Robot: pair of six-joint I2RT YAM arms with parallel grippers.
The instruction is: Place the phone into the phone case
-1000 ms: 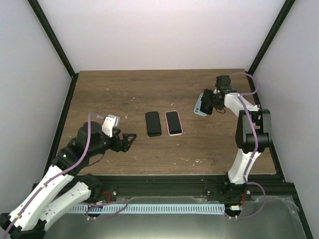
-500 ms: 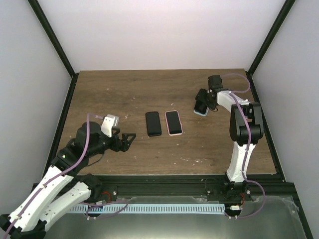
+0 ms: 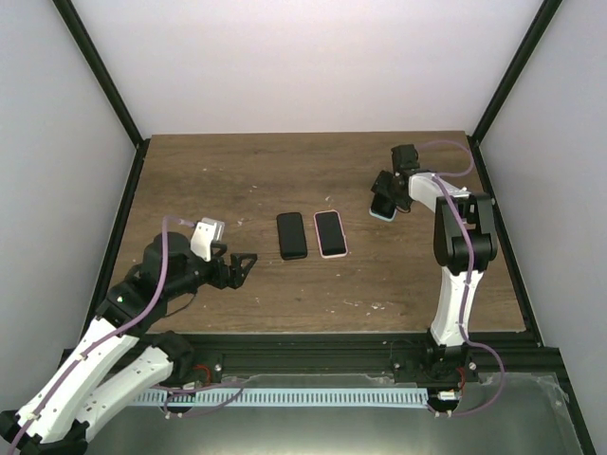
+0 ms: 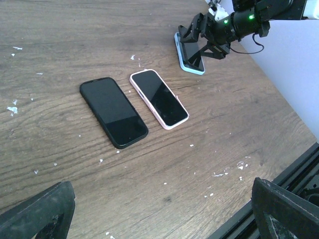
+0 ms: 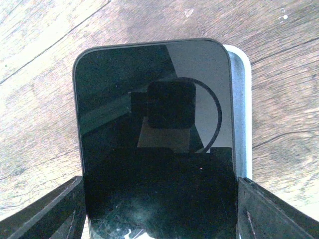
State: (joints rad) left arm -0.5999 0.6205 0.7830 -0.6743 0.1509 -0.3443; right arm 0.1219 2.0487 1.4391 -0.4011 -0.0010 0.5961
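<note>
My right gripper is at the table's far right, shut on a black phone. In the right wrist view the phone fills the frame between my two fingers. It is held over a light blue phone case, of which only the right rim and top right corner show. In the left wrist view the phone sits tilted in the case, its near end low. My left gripper is open and empty, high over the table at the left.
A black phone and a phone in a pink case lie side by side mid-table, also seen in the left wrist view as black and pink. The table's black frame rail runs along the right side.
My right gripper has shifted slightly left and lower with the phone, its wrist turning over the blue case. The left arm has barely moved.
</note>
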